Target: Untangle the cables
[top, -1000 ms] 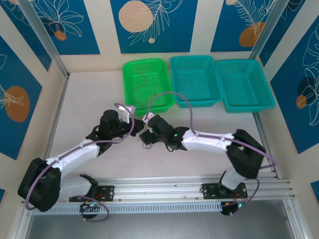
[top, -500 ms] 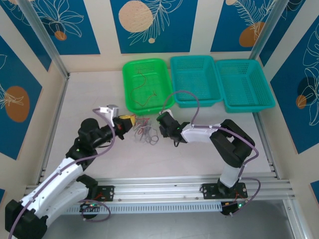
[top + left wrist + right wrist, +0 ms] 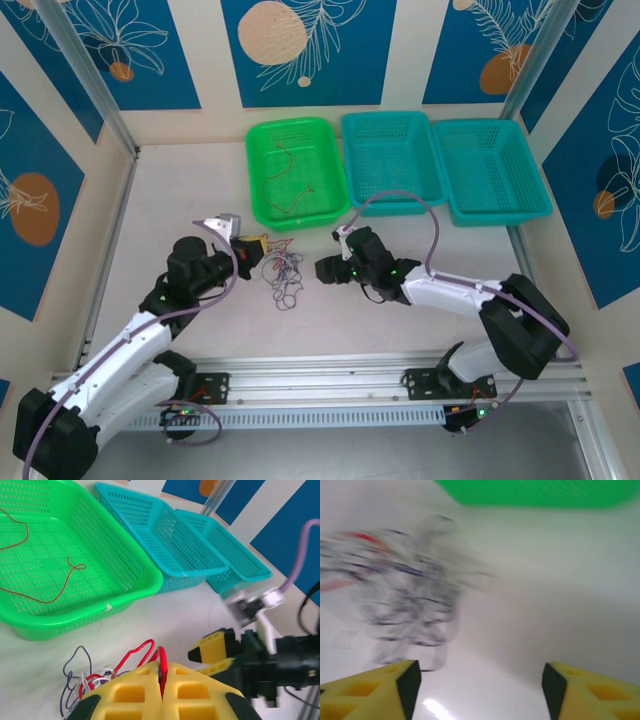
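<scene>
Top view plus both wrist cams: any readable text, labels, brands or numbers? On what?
No readable text on anything.
Green basket, middle teal basket, right teal basket: plain plastic mesh, no labels.
Blue wall panels: leaf and circle drawings, no lettering.
Right wrist view: motion-blurred, nothing legible.

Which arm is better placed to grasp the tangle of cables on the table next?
Right. The right pincer is open, with the tangle of cables just ahead of its fingers. The left pincer is shut on a red cable, so it is probably not free.
</scene>
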